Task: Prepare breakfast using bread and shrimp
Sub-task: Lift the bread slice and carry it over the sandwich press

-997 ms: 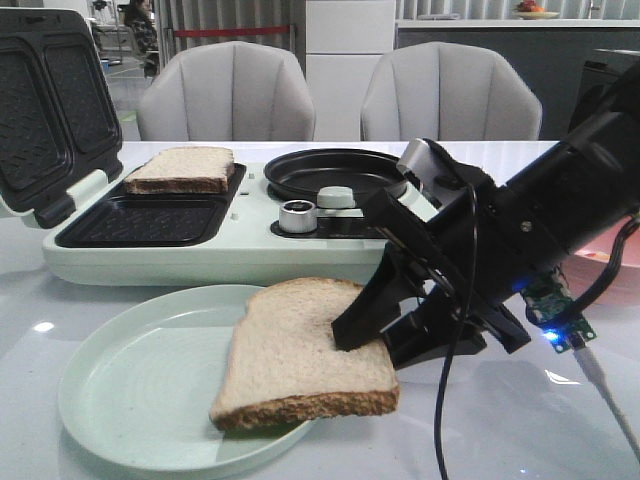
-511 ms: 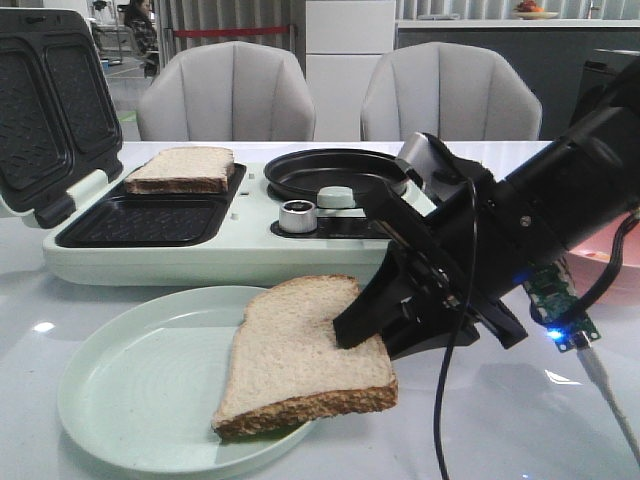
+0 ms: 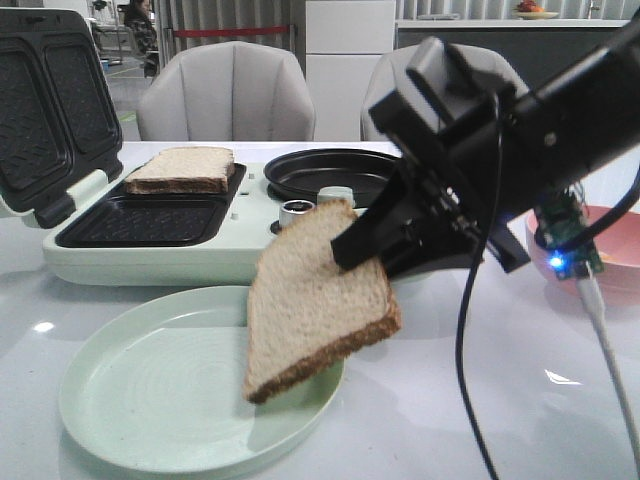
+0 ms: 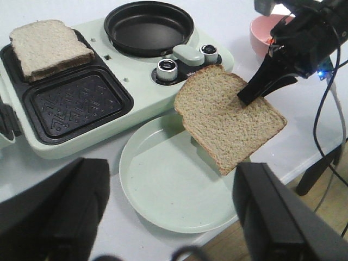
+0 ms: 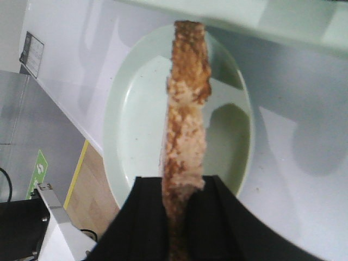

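My right gripper [image 3: 365, 240] is shut on one edge of a bread slice [image 3: 315, 295], which hangs tilted in the air above the pale green plate [image 3: 130, 400]. From the right wrist view the bread [image 5: 185, 109] shows edge-on, pinched between the black fingers [image 5: 152, 217]. A second bread slice [image 3: 182, 168] lies in the far compartment of the sandwich maker [image 3: 200, 255]. My left gripper [image 4: 171, 179] stands open high and back from the plate, holding nothing. The shrimp is out of view.
The sandwich maker's near compartment [image 3: 140, 222] holds nothing, and its lid [image 3: 40, 100] stands open at the left. A black round pan [image 3: 330, 172] sits on its right half behind two knobs. A pink bowl [image 3: 610, 235] is at the right. A cable [image 3: 465, 380] hangs from the right arm.
The right gripper has risen with the bread, lifting it off the plate and tipping it steeply. The other slice has not moved.
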Robot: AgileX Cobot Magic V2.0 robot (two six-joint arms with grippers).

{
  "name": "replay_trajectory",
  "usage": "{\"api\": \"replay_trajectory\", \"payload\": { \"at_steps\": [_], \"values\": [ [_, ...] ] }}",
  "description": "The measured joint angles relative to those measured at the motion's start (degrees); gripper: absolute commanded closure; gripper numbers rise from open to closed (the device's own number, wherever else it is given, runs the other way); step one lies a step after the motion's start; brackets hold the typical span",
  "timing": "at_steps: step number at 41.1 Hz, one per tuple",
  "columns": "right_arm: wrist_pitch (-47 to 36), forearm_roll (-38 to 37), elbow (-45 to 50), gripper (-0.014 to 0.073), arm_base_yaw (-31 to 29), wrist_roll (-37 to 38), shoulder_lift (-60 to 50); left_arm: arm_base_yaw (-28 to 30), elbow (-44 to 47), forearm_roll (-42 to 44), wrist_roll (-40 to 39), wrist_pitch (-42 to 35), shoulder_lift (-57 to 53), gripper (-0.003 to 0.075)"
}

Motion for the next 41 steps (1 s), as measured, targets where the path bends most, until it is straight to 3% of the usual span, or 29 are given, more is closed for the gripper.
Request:
{"api": "replay_trajectory", "payload": {
  "at_steps": [9,23,41],
  "values": [
    [0.75,2.57,-0.25,0.0447,0.0,-0.35,-5.83,0.0,0.0,0.0,0.0,0.0,0.0,0.0189],
    [-2.92,7.15,-9.17,0.0447,3.49,-0.57,-5.54,0.0,0.0,0.0,0.0,0.0,0.0,0.019],
    [-2.93,12.29,-31.54,0.0447,7.28,-0.15,13.4,0.0,0.0,0.0,0.0,-0.1,0.0,0.0189]
  ]
}}
